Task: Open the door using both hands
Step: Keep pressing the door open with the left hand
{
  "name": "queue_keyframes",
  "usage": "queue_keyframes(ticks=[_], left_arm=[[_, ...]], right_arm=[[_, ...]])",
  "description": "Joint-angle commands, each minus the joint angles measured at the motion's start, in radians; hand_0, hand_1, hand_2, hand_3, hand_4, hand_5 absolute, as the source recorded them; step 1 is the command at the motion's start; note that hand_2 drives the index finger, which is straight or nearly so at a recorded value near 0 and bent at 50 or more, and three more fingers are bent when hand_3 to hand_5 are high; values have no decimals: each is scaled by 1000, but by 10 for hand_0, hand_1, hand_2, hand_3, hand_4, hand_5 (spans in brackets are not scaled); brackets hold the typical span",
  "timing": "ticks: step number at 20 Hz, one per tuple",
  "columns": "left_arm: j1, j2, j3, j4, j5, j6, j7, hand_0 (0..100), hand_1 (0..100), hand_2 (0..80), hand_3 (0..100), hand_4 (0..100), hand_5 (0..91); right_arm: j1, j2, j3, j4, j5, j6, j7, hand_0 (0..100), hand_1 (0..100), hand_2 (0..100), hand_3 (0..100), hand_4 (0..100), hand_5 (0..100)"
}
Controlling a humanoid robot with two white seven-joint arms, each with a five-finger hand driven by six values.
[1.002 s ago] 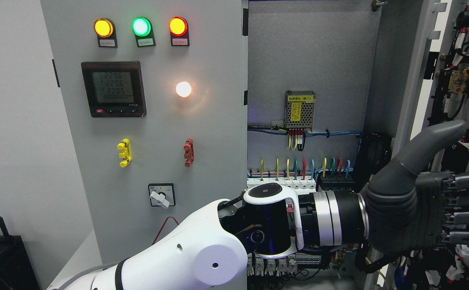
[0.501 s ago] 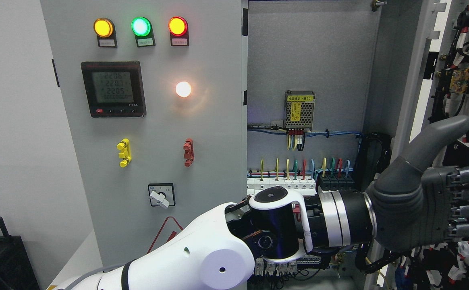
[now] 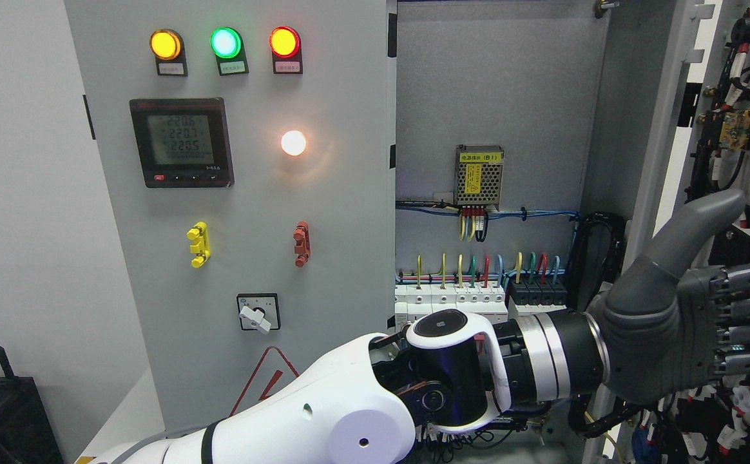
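While the left arm reaches across, the left hand point(image 3: 691, 328) meets the right door point(image 3: 662, 129).
Thumb raised, its fingers point(image 3: 745, 303) extend straight and together past the swung-open door's edge; left of them, the cabinet point(image 3: 497, 84) holds breakers point(image 3: 452, 299).

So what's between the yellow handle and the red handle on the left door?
In the head view, only bare grey panel lies between the yellow handle and red handle.

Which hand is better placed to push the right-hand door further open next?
Left. The left hand, its arm crossing from the lower left, is already at the open right-hand door, thumb up and fingers extended toward its wired inner face. No right arm shows in the head view.
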Motion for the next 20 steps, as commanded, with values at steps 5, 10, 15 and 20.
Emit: queue_keyframes(ticks=[5,10,15,20], left_arm=[[-2,-30,-41,-10,2,0,-5,0,0,0,0,43,0],[-2,-31,-41,-9,2,-1,-5,0,0,0,0,43,0],[-1,-33,-41,-7,1,-1,-5,0,0,0,0,43,0],[-1,-34,-44,-2,1,-1,-3,0,0,0,0,43,0]], right_arm=[[0,1,1,-1,0,0,0,0,0,0,0,0,0],[0,1,1,1,0,0,0,0,0,0,0,0,0],[0,1,1,-1,0,0,0,0,0,0,0,0,0],[0,-1,0,1,0,0,0,0,0,0,0,0,0]])
